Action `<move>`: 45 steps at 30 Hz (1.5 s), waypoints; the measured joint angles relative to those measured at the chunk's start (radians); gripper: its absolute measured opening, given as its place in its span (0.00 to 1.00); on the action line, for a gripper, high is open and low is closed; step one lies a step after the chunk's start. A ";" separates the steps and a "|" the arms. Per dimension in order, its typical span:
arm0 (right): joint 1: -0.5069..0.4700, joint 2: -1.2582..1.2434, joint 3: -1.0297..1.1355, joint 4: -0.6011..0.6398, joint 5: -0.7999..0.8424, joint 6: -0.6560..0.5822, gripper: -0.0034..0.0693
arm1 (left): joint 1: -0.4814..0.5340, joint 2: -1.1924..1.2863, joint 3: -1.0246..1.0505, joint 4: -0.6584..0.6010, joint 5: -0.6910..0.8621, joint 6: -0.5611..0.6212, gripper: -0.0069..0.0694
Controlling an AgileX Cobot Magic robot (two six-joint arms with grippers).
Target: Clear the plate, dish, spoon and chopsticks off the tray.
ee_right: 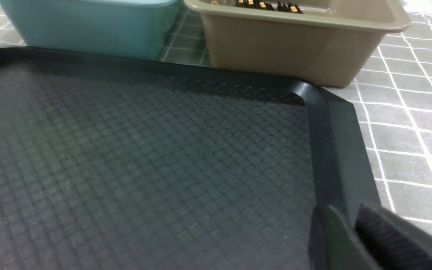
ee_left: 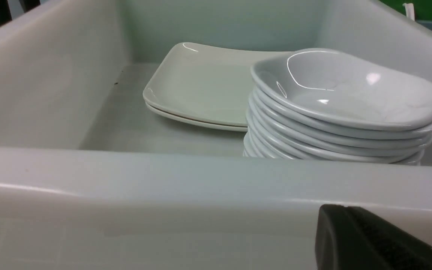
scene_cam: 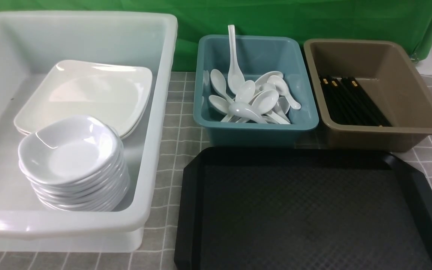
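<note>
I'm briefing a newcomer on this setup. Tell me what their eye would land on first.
First the big black tray in front, its patterned floor bare. Next, the stack of white dishes at the near end of the white tub on the left, with square plates behind it. Behind the tray, a teal tub heaped with white spoons stands beside a brown tub holding black chopsticks.

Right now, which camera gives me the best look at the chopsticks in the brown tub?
The front view: the chopsticks lie along the brown tub floor, nearly full length visible. The right wrist view catches only their gold-banded ends over the rim. The left wrist view shows none.
</note>
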 joint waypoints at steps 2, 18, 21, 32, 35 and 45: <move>0.000 0.000 0.000 0.000 0.000 0.000 0.24 | 0.000 -0.001 0.000 0.000 -0.002 0.000 0.10; 0.000 0.000 0.000 0.000 0.000 0.000 0.29 | 0.000 -0.001 0.000 0.000 -0.006 -0.017 0.10; 0.000 0.000 0.000 0.000 0.000 0.000 0.30 | 0.000 -0.001 0.000 0.000 -0.008 -0.017 0.10; 0.000 0.000 0.000 0.000 0.000 0.000 0.34 | 0.000 -0.001 0.000 0.000 -0.009 -0.017 0.10; 0.000 0.000 0.000 0.000 0.000 0.000 0.35 | 0.000 -0.001 0.000 0.000 -0.009 -0.017 0.10; 0.000 0.000 0.000 0.000 0.000 0.000 0.37 | 0.000 -0.001 0.000 0.000 -0.009 -0.017 0.10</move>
